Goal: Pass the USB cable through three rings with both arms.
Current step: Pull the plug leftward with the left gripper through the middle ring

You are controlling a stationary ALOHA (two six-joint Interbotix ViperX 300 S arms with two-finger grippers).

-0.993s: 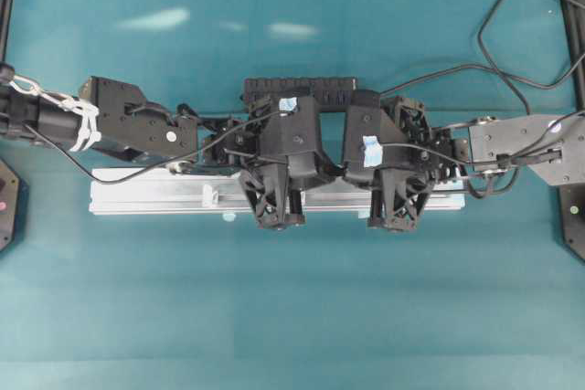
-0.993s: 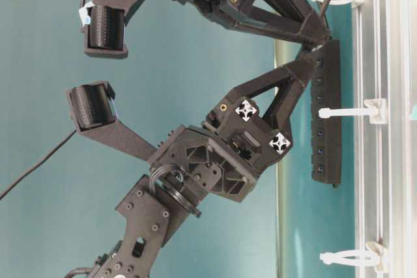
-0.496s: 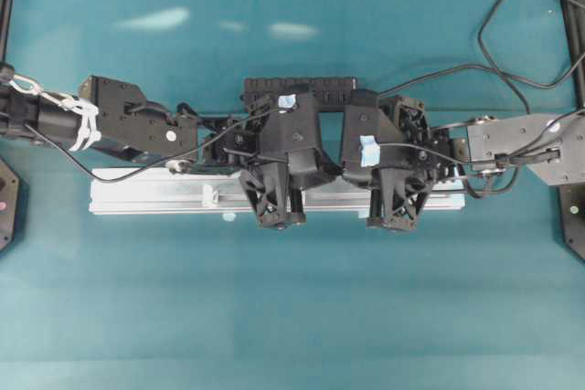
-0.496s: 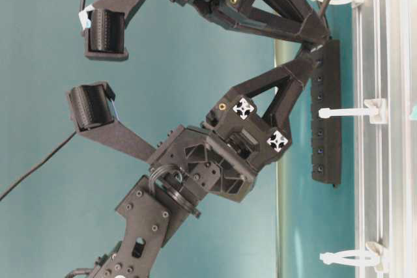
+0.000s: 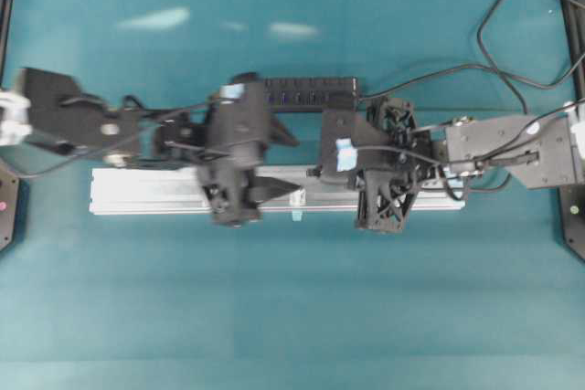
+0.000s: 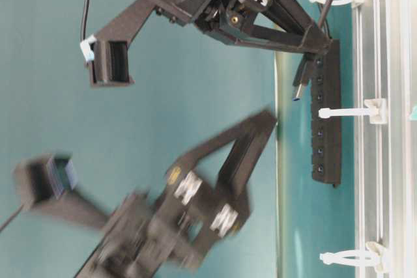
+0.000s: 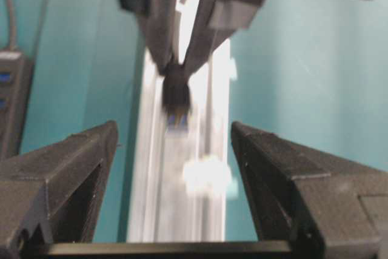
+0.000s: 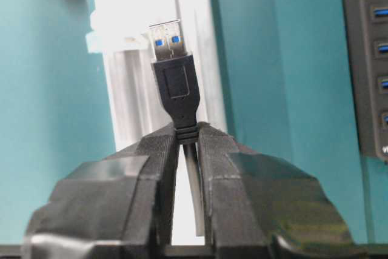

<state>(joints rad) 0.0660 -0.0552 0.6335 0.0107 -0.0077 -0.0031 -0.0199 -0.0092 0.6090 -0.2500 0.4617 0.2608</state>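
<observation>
Released, left gripper (image 7: 173, 174) has withdrawn leftward; right gripper (image 8: 187, 144) clenches USB cable (image 8: 176, 89)

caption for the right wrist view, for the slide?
Right gripper pinching the USB cable behind its plug, above the aluminium rail.

Blurred throughout: left gripper (image 6: 260, 136) in the table-level view, USB cable (image 7: 176, 92) plug and one ring (image 7: 206, 176) in the left wrist view.
</observation>
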